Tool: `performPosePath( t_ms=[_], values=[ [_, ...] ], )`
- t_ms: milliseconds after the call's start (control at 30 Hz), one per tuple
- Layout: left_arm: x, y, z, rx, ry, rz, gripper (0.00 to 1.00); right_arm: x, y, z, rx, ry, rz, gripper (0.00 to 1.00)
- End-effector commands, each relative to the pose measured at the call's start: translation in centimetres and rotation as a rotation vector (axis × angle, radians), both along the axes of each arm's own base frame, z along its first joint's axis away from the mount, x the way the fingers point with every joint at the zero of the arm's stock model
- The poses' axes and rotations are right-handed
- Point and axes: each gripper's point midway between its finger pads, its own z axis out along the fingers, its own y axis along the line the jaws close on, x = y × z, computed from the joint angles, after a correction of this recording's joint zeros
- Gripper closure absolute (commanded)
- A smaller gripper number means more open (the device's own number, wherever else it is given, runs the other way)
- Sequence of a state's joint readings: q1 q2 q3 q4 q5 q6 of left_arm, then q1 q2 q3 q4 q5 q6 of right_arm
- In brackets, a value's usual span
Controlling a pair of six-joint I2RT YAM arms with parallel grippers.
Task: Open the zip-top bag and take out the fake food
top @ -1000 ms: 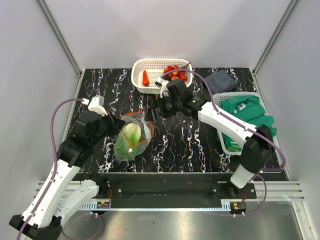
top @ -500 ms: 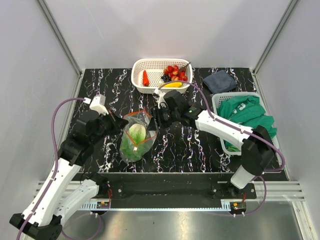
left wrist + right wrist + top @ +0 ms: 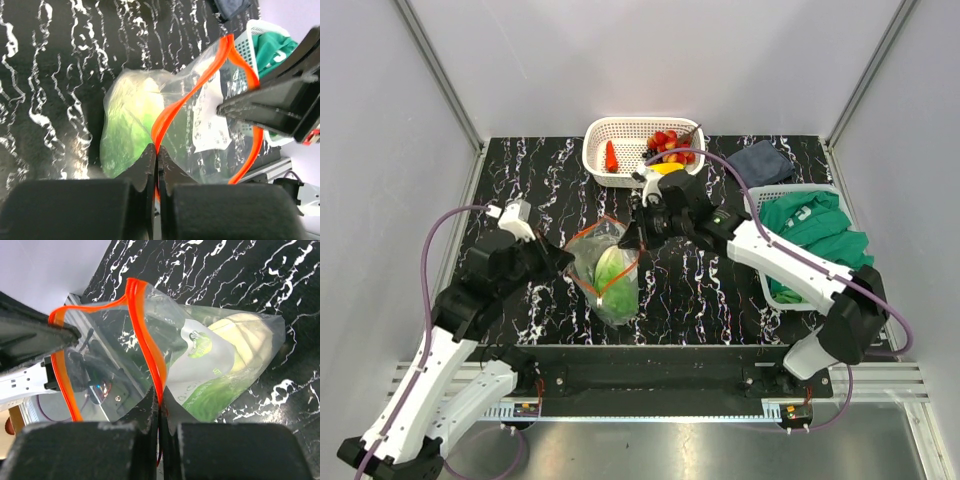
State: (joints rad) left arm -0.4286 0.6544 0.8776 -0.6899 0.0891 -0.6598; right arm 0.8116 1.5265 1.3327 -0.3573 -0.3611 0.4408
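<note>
Above the black, white-veined marble table point(image 3: 720, 300), the clear, crinkly plastic zip-top bag point(image 3: 610, 270) is held up between the two arms with its mouth pulled wide. Its orange-red zip strip point(image 3: 200, 87) is stretched into an open loop. On the near-left side of the bag, the left gripper point(image 3: 156, 150) has its jaws pressed together on one lip of that strip. On the bag's far-right side, the right gripper point(image 3: 159, 395) is clamped tight on the opposite lip. A leafy green plastic lettuce point(image 3: 616, 275) lies inside the bag at its lower end, which hangs above the table.

To the right of the bag stands a white lattice basket point(image 3: 756, 195) heaped with green cloth point(image 3: 815, 225). Just beyond it lies a folded dark grey cloth point(image 3: 762, 160). Straight beyond the bag, at the far edge, is another white lattice basket point(image 3: 595, 135). It holds a red toy pepper point(image 3: 611, 155), red toy strawberries point(image 3: 670, 142), a dark grape bunch point(image 3: 650, 155) and a yellow toy banana point(image 3: 667, 168).
</note>
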Motion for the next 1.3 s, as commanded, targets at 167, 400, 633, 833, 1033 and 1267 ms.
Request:
performPosePath(
  t_ms=[167,400,633,833,1033,1267],
  values=[
    [-0.8,1.1,9.4,0.138,-0.202,-0.103,0.68,0.7,2.3,-0.2,-0.025,0.010,0.051,0.99],
    [-0.4,-4.9,12.1,-0.115,-0.196,-0.299,0.76,0.7,3.0,1.3,-0.011,-0.002,0.030,0.99],
    [3.1,-6.4,8.3,-0.073,-0.120,-0.191,0.80,0.7,3.2,2.6,0.007,-0.004,0.006,1.00],
    [4.9,-6.0,2.1,0.099,-0.005,-0.114,0.85,0.5,3.5,2.8,0.012,0.000,0.003,1.00],
    [4.9,-5.7,-2.3,0.172,0.074,-0.098,0.87,0.6,3.3,1.9,-0.008,0.010,-0.012,1.00],
    [2.7,-6.5,3.0,0.046,-0.124,-0.207,0.58,0.6,2.6,1.5,-0.028,-0.016,-0.013,1.00]
  ],
)
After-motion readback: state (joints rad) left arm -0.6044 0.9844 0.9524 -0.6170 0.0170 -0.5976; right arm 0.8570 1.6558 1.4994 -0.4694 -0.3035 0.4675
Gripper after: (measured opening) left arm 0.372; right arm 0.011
